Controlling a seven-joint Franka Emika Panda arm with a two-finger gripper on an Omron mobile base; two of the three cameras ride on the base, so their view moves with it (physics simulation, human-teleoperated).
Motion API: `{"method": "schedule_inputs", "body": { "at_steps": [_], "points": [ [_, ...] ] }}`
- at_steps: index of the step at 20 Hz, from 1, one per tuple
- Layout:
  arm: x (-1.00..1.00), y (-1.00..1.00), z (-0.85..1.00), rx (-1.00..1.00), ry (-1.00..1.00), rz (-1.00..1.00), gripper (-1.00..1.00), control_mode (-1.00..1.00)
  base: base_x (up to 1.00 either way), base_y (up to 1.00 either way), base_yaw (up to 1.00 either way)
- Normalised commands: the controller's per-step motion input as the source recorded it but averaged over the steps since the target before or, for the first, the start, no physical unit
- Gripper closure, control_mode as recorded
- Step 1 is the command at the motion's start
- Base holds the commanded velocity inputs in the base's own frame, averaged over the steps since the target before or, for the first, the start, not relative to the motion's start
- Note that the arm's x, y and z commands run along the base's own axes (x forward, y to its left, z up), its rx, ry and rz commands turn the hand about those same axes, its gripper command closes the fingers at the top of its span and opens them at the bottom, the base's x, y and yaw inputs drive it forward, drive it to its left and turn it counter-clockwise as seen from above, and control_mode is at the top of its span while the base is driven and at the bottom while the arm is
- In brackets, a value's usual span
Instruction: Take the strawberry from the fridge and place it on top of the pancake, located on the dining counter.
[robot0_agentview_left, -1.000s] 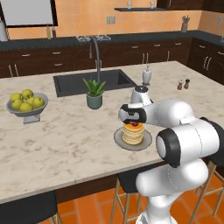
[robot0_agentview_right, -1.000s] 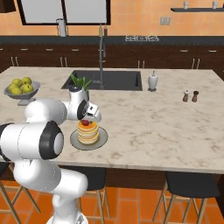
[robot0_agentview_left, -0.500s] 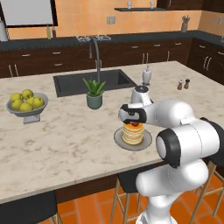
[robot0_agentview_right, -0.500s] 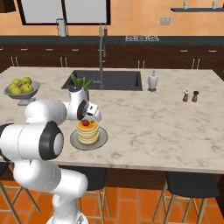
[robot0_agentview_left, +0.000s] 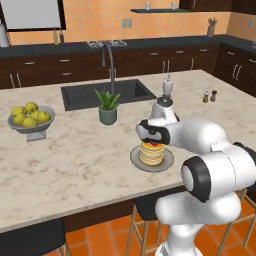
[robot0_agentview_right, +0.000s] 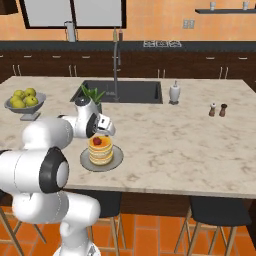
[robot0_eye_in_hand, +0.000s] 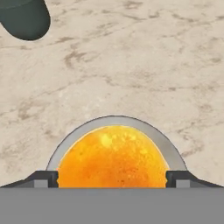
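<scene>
1. The pancake (robot0_agentview_right: 101, 149) stack sits on a round grey plate (robot0_agentview_right: 116, 159) on the beige marble surface (robot0_agentview_right: 175, 135), and every place below is told from that stack.
2. The strawberry (robot0_agentview_right: 97, 141) lies on top of the stack, a small red spot near the middle of the top pancake.
3. The fingers (robot0_eye_in_hand: 112, 178) hang just above the stack, spread wide: in the hand view their two dark tips stand at either side of the pancake, touching nothing.
4. The white hand (robot0_agentview_left: 152, 131) hovers directly over the stack, with the arm reaching in from the near edge of the surface.
5. The plate lies close to the near edge of the surface, with only a narrow strip of marble between them.
6. Beyond the stack, towards the black sink (robot0_agentview_left: 107, 93), stands a potted plant (robot0_agentview_left: 108, 106) near the hand.
7. A white soap dispenser (robot0_agentview_right: 174, 92) stands beside the sink, well apart from the stack.
8. Salt and pepper shakers (robot0_agentview_right: 218, 109) stand far out to the right of the stack, with wide bare marble between.
9. A bowl of yellow-green fruit (robot0_agentview_left: 30, 117) stands well to the left of the stack, again with open marble between.
10. In the hand view a dark grey rounded thing (robot0_eye_in_hand: 24, 17) shows past the plate; I cannot tell what it is.
</scene>
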Motion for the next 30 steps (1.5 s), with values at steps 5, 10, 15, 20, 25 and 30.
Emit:
{"method": "schedule_inputs", "body": {
  "at_steps": [5,10,15,20,25,30],
  "points": [
    [-0.84,0.01,0.95,0.00,0.06,0.00,-1.00,-1.00,0.00,0.00,0.00],
    [-1.00,0.23,0.93,0.00,0.08,0.00,-1.00,-1.00,0.00,0.00,0.00],
    [-1.00,0.87,0.48,-0.13,0.05,0.02,-1.00,-1.00,0.00,0.00,0.00],
    [-1.00,1.00,-0.57,-0.17,0.14,0.01,-1.00,-1.00,0.00,0.00,0.00],
    [-0.82,0.75,-0.99,-0.20,0.19,0.05,-1.00,-1.00,0.00,0.00,0.00],
    [-0.18,0.06,-0.81,-0.16,0.28,0.07,-1.00,-1.00,0.00,0.00,0.00]
  ]
}}
